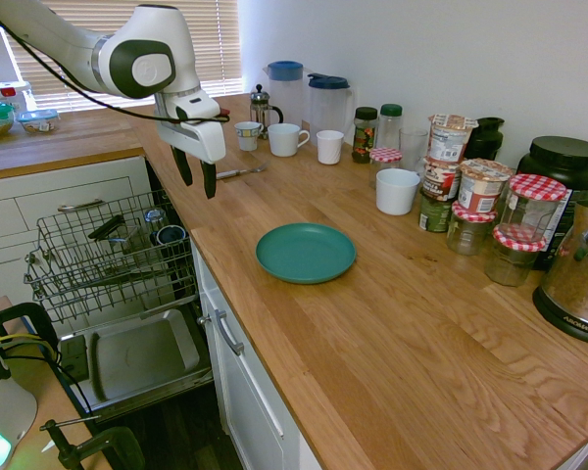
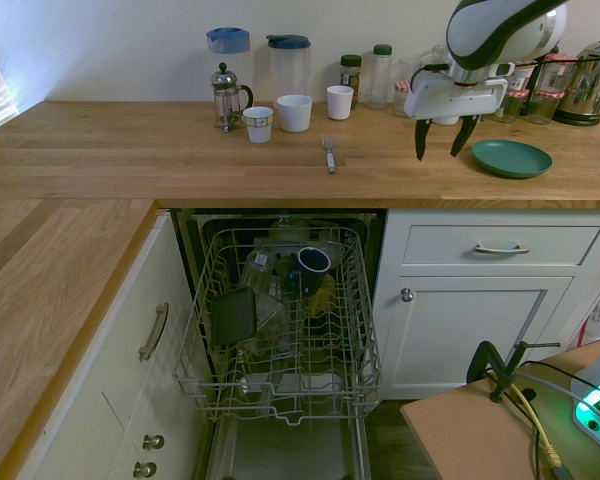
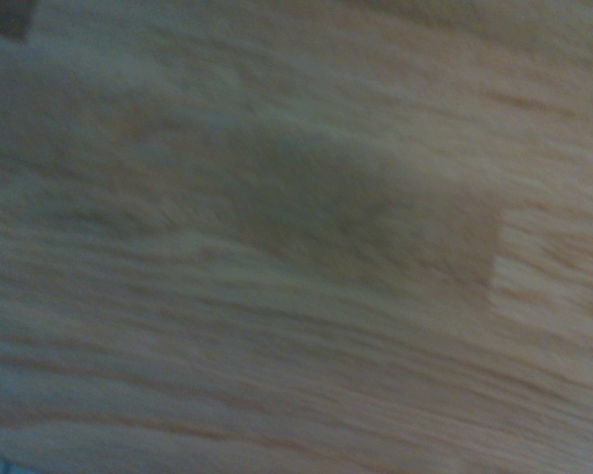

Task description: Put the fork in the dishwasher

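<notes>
hand points down from bent wrist, fingers spread, empty.
</notes>
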Action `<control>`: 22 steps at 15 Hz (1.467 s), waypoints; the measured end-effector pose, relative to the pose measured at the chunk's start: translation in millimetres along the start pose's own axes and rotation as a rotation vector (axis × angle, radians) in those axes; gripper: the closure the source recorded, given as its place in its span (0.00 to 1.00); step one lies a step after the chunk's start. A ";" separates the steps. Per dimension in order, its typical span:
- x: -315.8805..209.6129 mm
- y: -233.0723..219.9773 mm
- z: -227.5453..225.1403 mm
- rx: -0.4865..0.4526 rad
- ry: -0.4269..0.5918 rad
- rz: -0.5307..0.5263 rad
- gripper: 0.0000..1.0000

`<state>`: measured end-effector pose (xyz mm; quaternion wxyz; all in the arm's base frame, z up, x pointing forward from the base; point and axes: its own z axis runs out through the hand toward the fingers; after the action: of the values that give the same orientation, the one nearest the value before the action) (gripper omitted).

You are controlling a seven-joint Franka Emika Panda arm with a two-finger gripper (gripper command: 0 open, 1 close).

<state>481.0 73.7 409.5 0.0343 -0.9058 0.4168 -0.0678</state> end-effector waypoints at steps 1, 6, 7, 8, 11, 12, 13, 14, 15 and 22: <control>-2.4 -19.0 -1.5 0.012 0.002 0.018 0.00; -8.3 -120.8 8.5 0.015 0.041 0.079 0.00; -7.9 -140.0 12.6 0.014 0.041 0.090 0.00; -6.9 -157.9 16.7 0.014 0.041 0.099 0.00; 6.1 -203.9 32.8 0.028 0.042 0.118 0.00; 10.9 -216.2 38.7 0.030 0.044 0.129 0.00; 14.8 -226.5 44.9 0.033 0.047 0.140 0.00; 17.5 -234.1 52.0 0.027 0.051 0.158 0.00; 19.0 -239.6 57.5 0.020 0.053 0.176 0.00; 20.4 -243.6 80.7 -0.036 0.045 0.257 0.00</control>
<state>689.1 217.1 360.6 0.0173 -0.8438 0.5311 -0.0756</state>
